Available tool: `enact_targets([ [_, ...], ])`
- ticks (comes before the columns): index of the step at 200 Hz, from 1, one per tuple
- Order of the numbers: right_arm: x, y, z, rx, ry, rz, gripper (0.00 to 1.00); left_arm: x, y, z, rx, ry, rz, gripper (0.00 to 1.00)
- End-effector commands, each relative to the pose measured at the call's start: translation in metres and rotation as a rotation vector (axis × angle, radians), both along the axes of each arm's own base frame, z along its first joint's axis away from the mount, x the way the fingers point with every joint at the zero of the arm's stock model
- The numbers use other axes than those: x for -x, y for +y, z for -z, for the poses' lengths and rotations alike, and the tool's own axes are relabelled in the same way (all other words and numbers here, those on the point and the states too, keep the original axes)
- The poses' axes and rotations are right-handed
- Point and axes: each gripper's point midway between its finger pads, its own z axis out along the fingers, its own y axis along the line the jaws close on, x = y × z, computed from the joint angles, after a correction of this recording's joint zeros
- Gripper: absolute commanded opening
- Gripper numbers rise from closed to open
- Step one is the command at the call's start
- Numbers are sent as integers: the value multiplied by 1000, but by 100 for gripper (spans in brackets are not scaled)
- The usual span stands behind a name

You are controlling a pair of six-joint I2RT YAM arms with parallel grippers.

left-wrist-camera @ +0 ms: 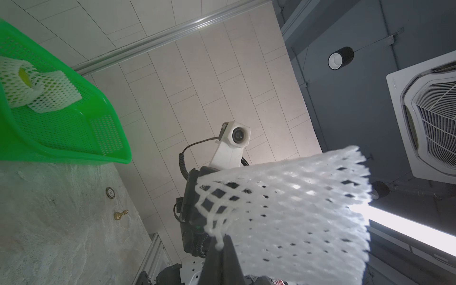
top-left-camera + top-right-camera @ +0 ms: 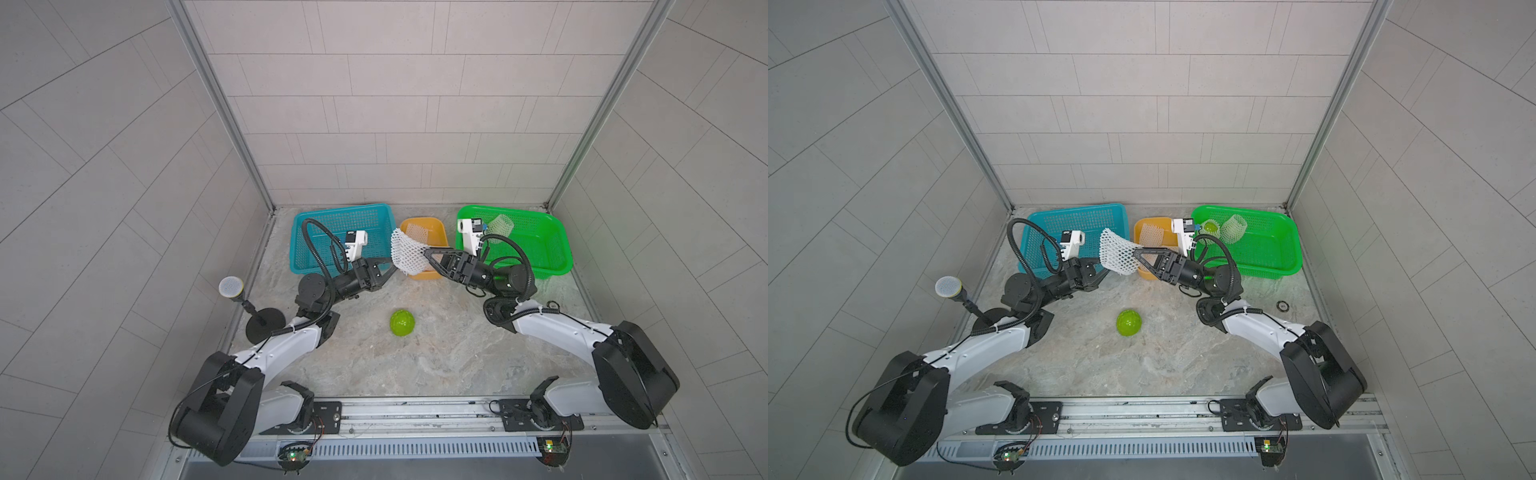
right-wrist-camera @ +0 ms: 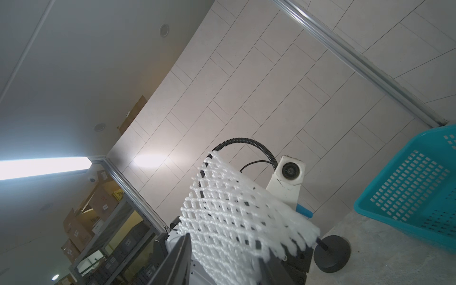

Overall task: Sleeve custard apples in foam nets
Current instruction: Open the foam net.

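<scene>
A white foam net point(image 2: 405, 251) point(image 2: 1115, 251) hangs stretched in the air between my two grippers, above the front of the orange basket point(image 2: 432, 274). My left gripper point(image 2: 395, 268) point(image 1: 223, 243) is shut on the net's point(image 1: 283, 209) lower edge. My right gripper point(image 2: 424, 250) point(image 3: 225, 246) has its jaws apart, with the net's point(image 3: 234, 209) other edge lying between them. One bare green custard apple point(image 2: 402, 322) point(image 2: 1129, 323) rests on the table nearer the front, apart from both grippers. Another custard apple point(image 2: 1209, 227) sits sleeved in the green basket point(image 2: 552, 249).
A further foam net point(image 2: 1233, 227) lies in the green basket, and one more foam net point(image 2: 417, 230) in the orange basket. A blue basket point(image 2: 332, 224) stands back left. A round-headed stand point(image 2: 231, 286) is at the left edge, a small ring point(image 2: 1282, 306) on the right.
</scene>
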Motion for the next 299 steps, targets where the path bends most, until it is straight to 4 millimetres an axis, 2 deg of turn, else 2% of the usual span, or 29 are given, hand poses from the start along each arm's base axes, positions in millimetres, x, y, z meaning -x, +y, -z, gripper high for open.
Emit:
enact_targets([
  [1,9,-7,-8,-27,-31,-15,34,11,7,-19,32,-92,-5,0],
  [68,1,-6,7,-8,10,-9,14,13,11,-18,38,-89,-20,0],
  [123,-7,-16,20,19,38,21,9,6,14,2,20,-31,-38,1],
  [125,-7,-16,28,30,56,21,8,6,14,2,18,-30,-38,1],
  [129,-6,-16,32,36,63,20,8,6,13,5,14,-26,-37,1],
  [146,-7,-16,41,49,76,25,8,5,13,14,-3,-4,-39,1],
  [166,-7,-15,55,79,95,29,8,2,11,30,-51,37,-46,0],
  [192,-11,-16,75,117,127,41,7,1,12,64,-167,107,-80,1],
  [245,-17,-12,126,209,199,56,5,13,24,122,-419,182,-132,2],
  [271,-18,-11,143,215,225,47,5,13,25,144,-468,242,-128,2],
  [299,-19,-7,170,252,271,33,4,14,26,166,-539,296,-117,2],
])
